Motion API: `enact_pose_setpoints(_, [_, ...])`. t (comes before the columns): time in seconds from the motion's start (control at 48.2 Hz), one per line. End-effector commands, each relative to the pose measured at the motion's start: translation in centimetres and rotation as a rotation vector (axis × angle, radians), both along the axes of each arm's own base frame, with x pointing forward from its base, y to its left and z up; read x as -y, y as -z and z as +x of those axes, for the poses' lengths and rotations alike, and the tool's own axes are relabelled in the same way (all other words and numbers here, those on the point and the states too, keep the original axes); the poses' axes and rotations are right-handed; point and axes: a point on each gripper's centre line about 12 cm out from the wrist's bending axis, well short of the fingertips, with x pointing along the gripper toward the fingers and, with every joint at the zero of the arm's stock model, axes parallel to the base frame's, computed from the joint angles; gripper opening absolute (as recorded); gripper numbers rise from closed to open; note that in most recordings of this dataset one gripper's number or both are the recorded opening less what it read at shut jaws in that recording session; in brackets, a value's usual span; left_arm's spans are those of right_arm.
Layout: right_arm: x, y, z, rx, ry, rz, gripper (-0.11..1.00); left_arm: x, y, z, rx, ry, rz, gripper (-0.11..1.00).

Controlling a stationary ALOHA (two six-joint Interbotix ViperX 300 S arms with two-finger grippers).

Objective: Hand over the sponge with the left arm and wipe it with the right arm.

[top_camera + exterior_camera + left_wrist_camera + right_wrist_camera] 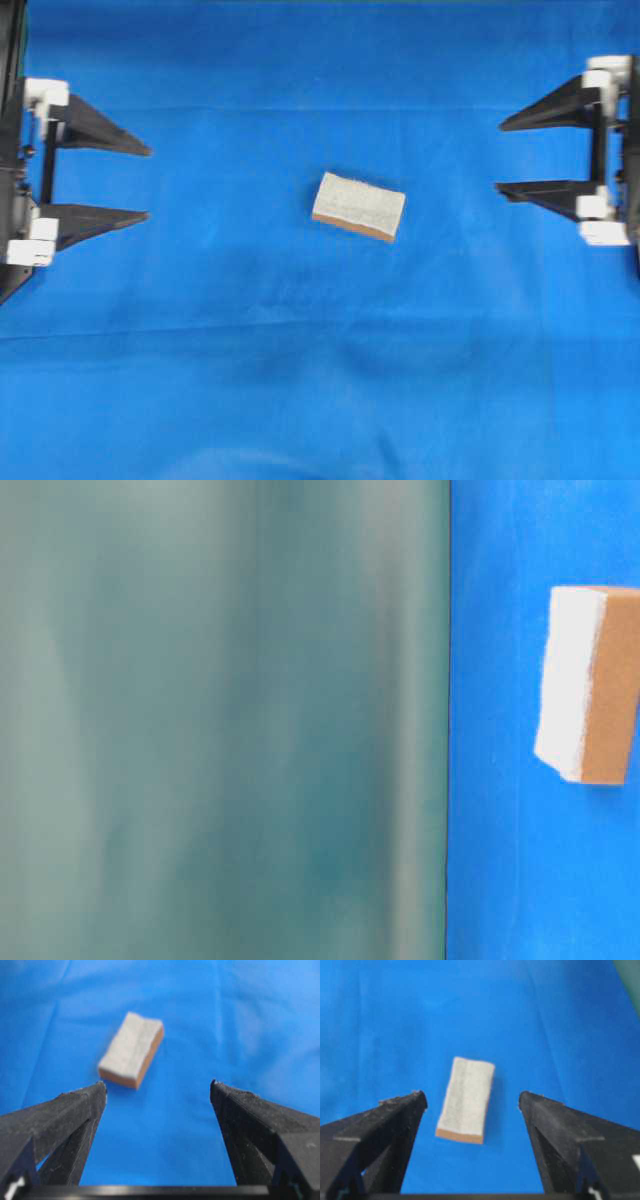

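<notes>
The sponge (359,205) lies flat on the blue cloth near the middle of the overhead view, grey-white fuzzy side up with a thin orange-tan layer beneath. At the left edge my left gripper (149,183) stands open, empty, well apart from it. At the right edge my right gripper (498,156) is open too, holding nothing. The left wrist view has the sponge (132,1050) ahead and a little left of the left gripper (158,1089). In the right wrist view the sponge (466,1098) lies ahead between the spread fingers of the right gripper (472,1096), untouched. The sponge (588,684) also shows at table level.
A blue cloth (320,380) covers the whole table surface, with faint creases. A blurred grey-green surface (220,720) fills the left two thirds of the table-level view and hides whatever lies behind it.
</notes>
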Motion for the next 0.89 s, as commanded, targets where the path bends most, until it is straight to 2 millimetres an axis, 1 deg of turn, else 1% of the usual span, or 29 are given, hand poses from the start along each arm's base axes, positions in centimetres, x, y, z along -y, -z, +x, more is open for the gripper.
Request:
enact_pose_setpoints(0.0, [-0.1, -0.5, -1.6, 0.046, 0.001, 0.0, 0.73, 0.1, -0.3, -1.0, 0.033, 0.003, 0.01, 0.82])
enact_pose_setpoints(0.187, [-0.3, 1.0, -4.9, 0.09, 0.005, 0.005, 0.73, 0.2, 1.2, -3.9, 0.089, 0.003, 0.012, 0.82])
enact_pose_setpoints(0.27, [-0.3, 2.1, -5.9, 0.095, 0.011, 0.016, 0.73, 0.2, 2.0, -4.9, 0.102, 0.006, 0.011, 0.82])
enact_pose_setpoints(0.353, [-0.3, 3.0, -6.6, 0.094, 0.017, 0.029, 0.73, 0.5, 3.0, -5.7, 0.115, 0.018, 0.011, 0.82])
enact_pose_setpoints(0.54, [-0.4, 4.9, -7.0, 0.082, 0.02, 0.057, 0.73, 0.9, 4.8, -6.5, 0.12, 0.044, -0.012, 0.82])
enact_pose_setpoints(0.872, [-0.5, 5.1, -6.9, 0.102, 0.014, 0.067, 0.73, 0.9, 4.9, -6.6, 0.121, 0.045, -0.014, 0.82])
